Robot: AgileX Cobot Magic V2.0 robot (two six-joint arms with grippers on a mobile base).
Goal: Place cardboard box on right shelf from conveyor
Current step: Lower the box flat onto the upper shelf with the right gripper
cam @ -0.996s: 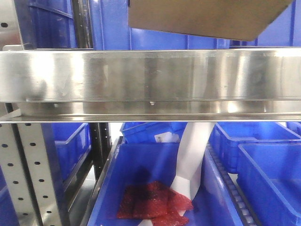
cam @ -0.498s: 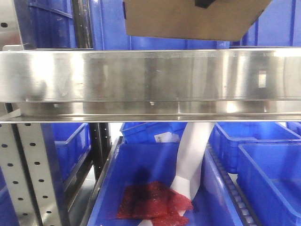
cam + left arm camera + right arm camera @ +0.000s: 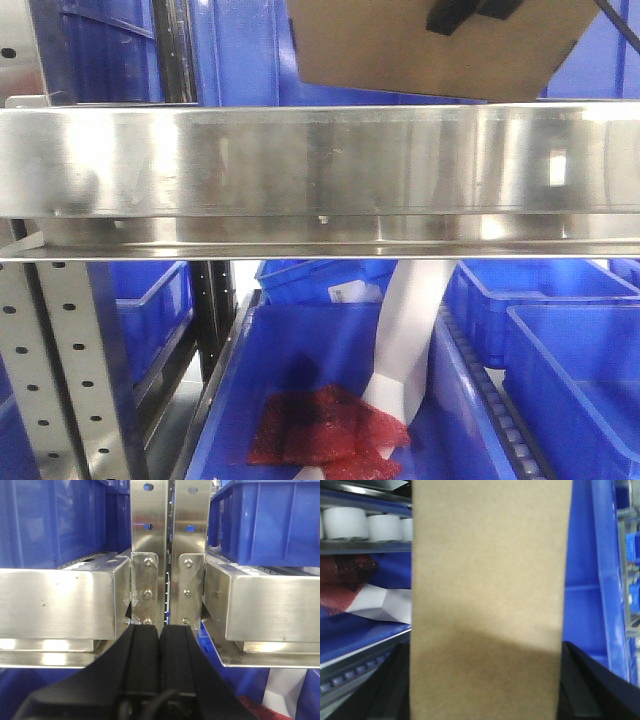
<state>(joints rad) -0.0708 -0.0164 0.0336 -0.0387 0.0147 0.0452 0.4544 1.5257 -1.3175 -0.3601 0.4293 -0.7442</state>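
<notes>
Front view: the box (image 3: pixel 420 45), clamped in the right gripper (image 3: pixel 485 680), has edged rightward above the shelf (image 3: pixel 320 170) rail, nearing placement; left gripper (image 3: pixel 160 635) stays pressed together.

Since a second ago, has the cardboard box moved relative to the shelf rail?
Yes. The cardboard box has shifted right along the right shelf rail and tilted lower on its right side.

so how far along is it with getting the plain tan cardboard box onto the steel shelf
Pickup looks done: the plain tan cardboard box is off the conveyor, clamped between the right gripper's dark fingers in the right wrist view. In hand: it hangs tilted above the shiny stainless-steel shelf rail, in front of blue plastic bins. Left: lowering it onto the shelf and releasing. The left gripper is shut and empty.
</notes>
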